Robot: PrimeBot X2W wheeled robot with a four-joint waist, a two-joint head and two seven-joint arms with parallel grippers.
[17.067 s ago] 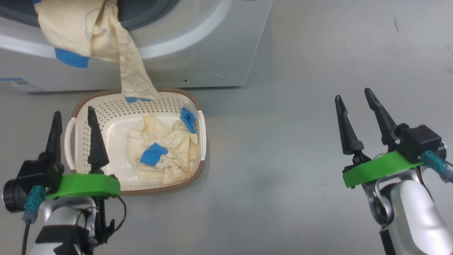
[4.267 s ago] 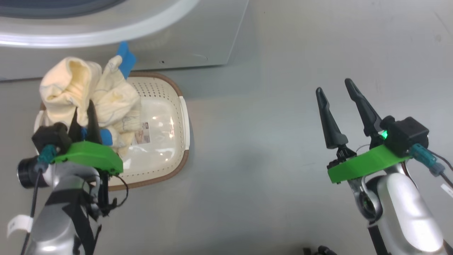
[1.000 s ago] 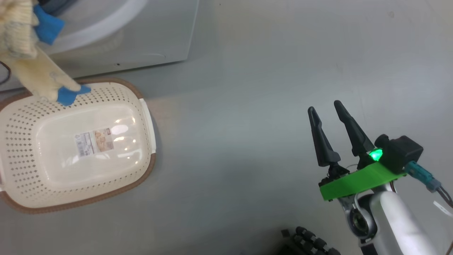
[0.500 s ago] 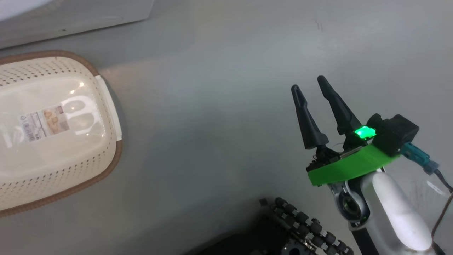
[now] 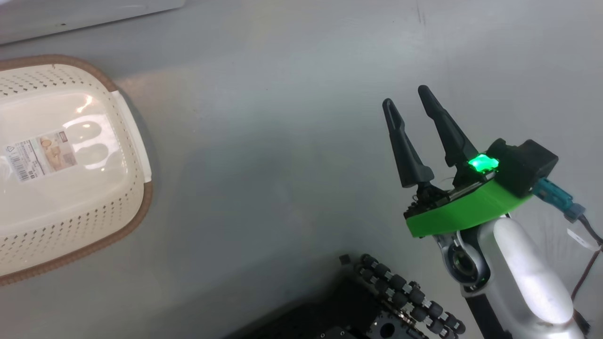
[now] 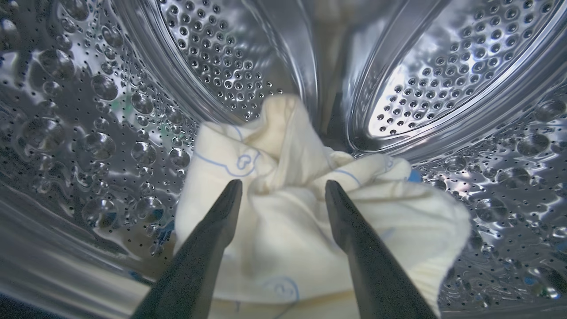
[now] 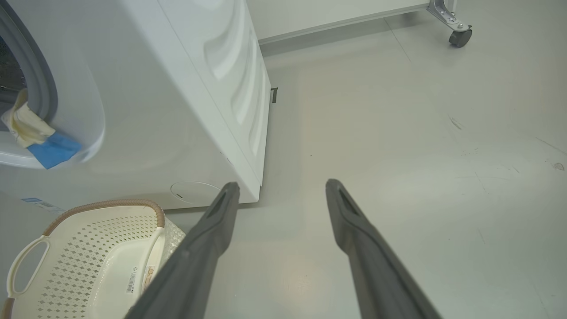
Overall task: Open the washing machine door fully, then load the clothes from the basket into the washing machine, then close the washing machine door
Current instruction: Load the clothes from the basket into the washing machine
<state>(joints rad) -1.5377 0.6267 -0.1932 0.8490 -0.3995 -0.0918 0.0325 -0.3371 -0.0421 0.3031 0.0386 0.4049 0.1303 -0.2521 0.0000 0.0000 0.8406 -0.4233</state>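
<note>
Clothes (image 6: 283,239) sit deep in the drum (image 6: 88,110), left gripper (image 6: 283,184) jaws spread to shed them; right gripper (image 5: 405,95) idles, jaws apart.

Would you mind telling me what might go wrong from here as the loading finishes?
1. A blue-patched cloth end hangs over the seal; closing the door now would likely trap it.
2. The open left gripper straddles the clothes in the drum; pulling back could snag them and drag them out.
</note>
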